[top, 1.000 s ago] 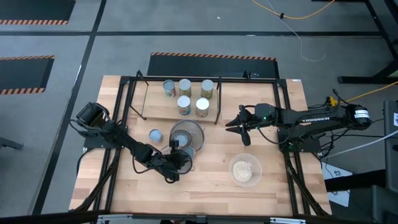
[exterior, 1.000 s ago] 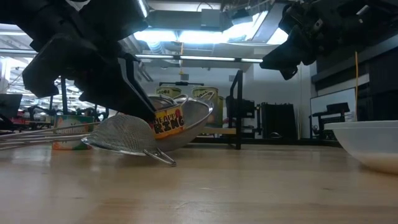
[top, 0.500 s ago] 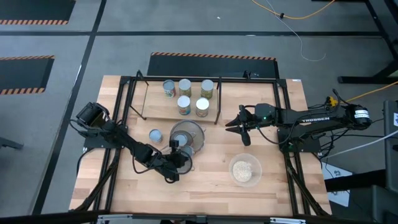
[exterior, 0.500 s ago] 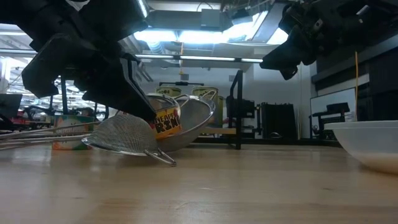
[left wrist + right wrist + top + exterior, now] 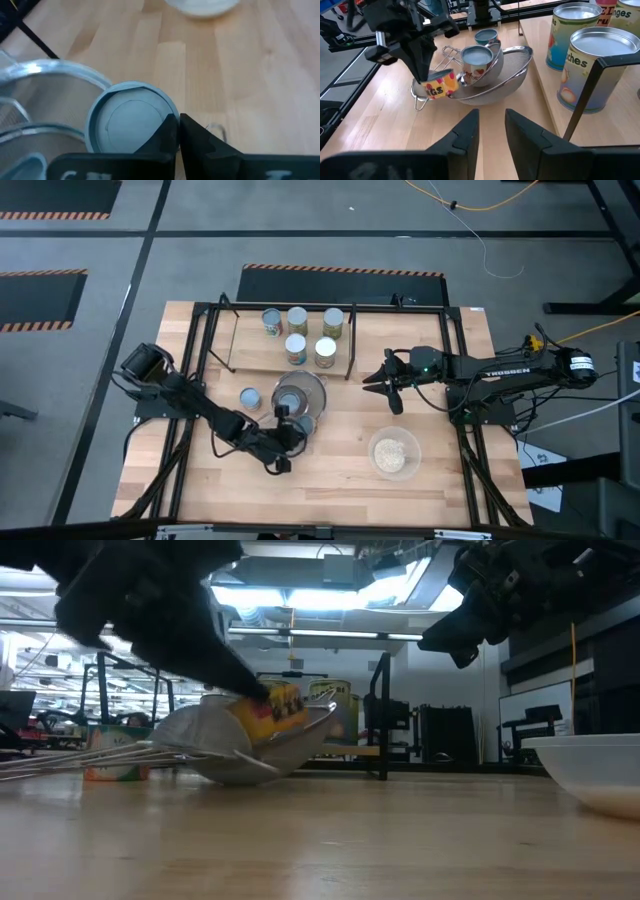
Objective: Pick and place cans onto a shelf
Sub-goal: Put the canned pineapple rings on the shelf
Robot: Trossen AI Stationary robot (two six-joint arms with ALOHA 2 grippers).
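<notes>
Lifting begins: left arm's fingers (image 5: 262,692) are now pinching the yellow can (image 5: 270,710).
Can is tipping off the strainer (image 5: 255,752); right arm's fingers (image 5: 492,131), hanging by the shelf (image 5: 352,340), are spread.

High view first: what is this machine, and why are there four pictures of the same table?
Two robot arms work at a wooden table. The high view looks straight down. The low view sits at table height. The other two pictures come from a camera on each arm's wrist.

On the table are a black wire shelf with five cans on it, metal strainers, a glass bowl and one loose can.

The left hand is pinched shut on the rim of a small yellow can, which hangs tilted beside the strainers. The right hand hovers open and empty near the shelf.
</notes>
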